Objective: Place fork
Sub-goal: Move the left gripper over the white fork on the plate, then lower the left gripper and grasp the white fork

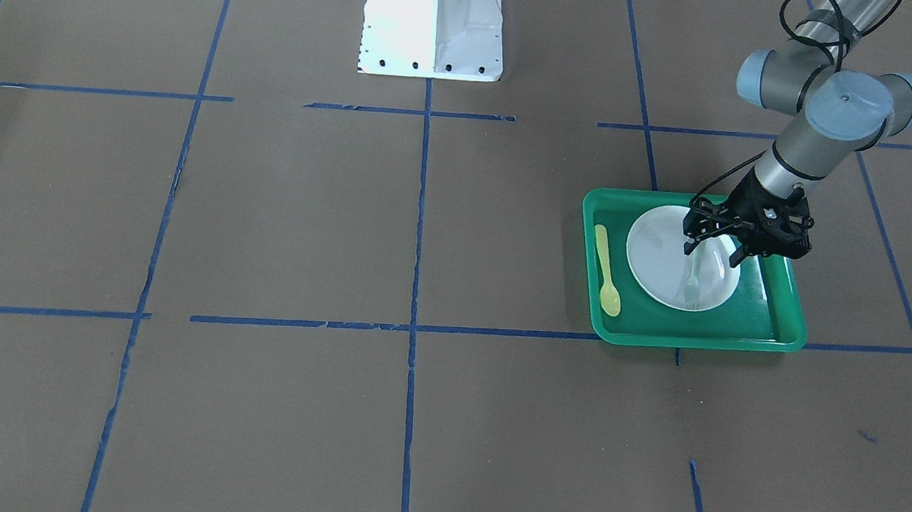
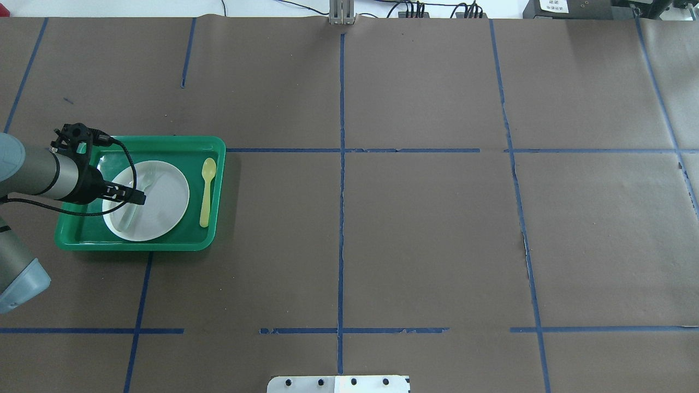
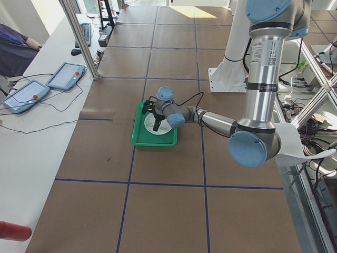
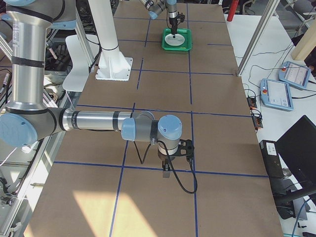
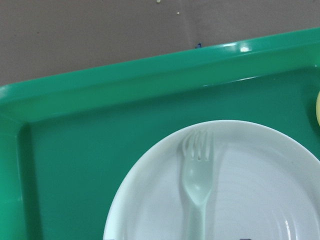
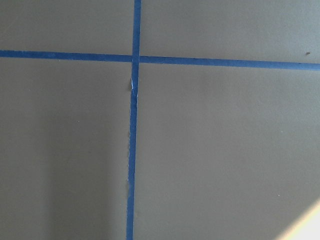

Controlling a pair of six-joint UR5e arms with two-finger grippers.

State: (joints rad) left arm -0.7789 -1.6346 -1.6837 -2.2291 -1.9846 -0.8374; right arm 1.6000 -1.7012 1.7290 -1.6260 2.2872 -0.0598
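- The left tool [image 1: 713,250] hangs low over the plate [image 1: 651,255]. Its fingers stand apart, clamped on nothing.
- The fork [image 1: 692,289] lies flat on the plate, directly under that tool. Its handle runs in between the spread fingers, and its tines point away from the robot.
- Its long axis runs roughly from the robot's side of the plate to the far side, a little slanted in the overhead view. It is about parallel to the spoon [image 1: 608,272].
- The wrist view shows the tines close inside the plate's far rim, with the handle leading back toward the tool.
- I judge the fingers to be lined up across the handle. A straight drop and close would grip it, and a straight lift would leave it lying there. Which of the two fits the task I cannot tell.
- The left arm is by far the nearer. The right tool [image 4: 170,165] hangs over bare desk [image 1: 304,220] well apart from the tray [image 1: 694,338], and I cannot tell whether its fingers are apart or together.
- The plate fills less than half of the tray.
- The spoon lies in the strip between the plate and the tray wall on the robot's right.
- A bare strip of tray floor runs along the plate on the robot's left.
- The raised tray wall hems in any sideways sweep at this height, so straight up looks the safest way out.
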